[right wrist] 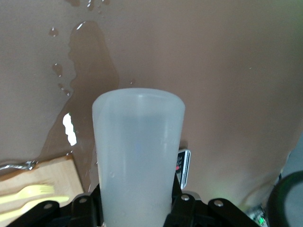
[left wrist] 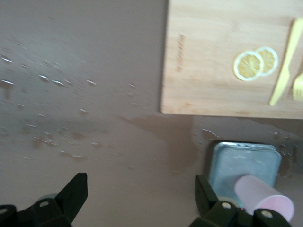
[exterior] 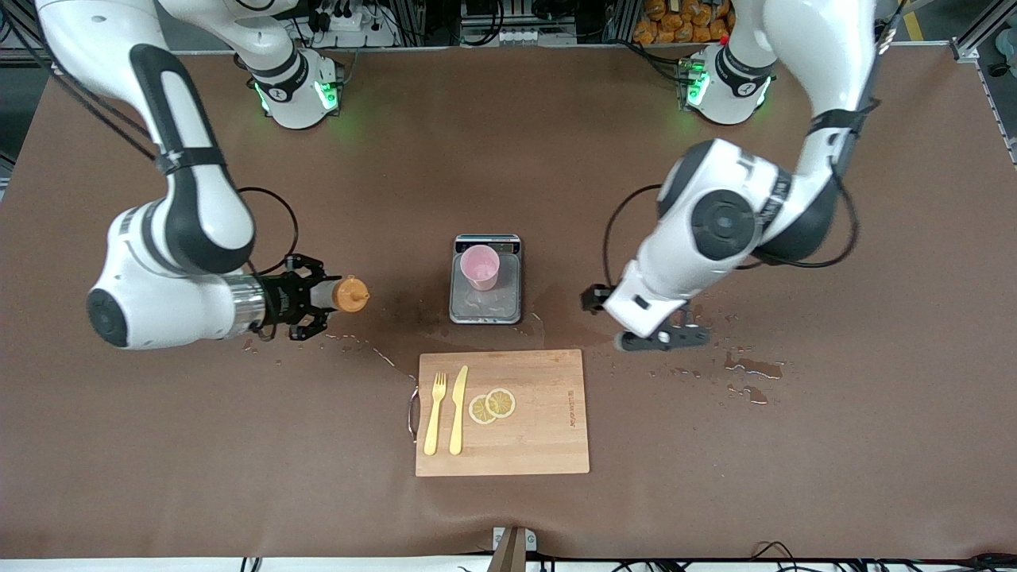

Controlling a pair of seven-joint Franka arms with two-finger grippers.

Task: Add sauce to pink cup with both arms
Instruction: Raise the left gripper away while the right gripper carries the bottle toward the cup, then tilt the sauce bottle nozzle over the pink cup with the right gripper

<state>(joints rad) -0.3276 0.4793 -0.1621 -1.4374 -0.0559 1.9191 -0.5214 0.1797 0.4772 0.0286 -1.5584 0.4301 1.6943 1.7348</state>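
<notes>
1. The right arm's black two-finger gripper [exterior: 318, 306] is clenched around the small translucent greyish-white squeeze bottle with an orange nozzle cap [exterior: 347, 294], held sideways above the brown table [exterior: 794, 477].
2. The pale-pink plastic tumbler [exterior: 480, 267] stands on the small grey scale [exterior: 485, 306], between the arms.
3. The left arm's black gripper [exterior: 666, 338], jaws released and empty, hangs high over the wet patches [exterior: 751, 367], well clear of the table.
4. The wooden cutting board [exterior: 548, 445] lies nearer the camera than the scale.

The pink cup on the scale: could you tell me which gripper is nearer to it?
Left. The left gripper, open, is high over the wet table beside the scale holding the pink cup. The right gripper, gripping the sauce bottle, sits farther off toward the right arm's end.
</notes>
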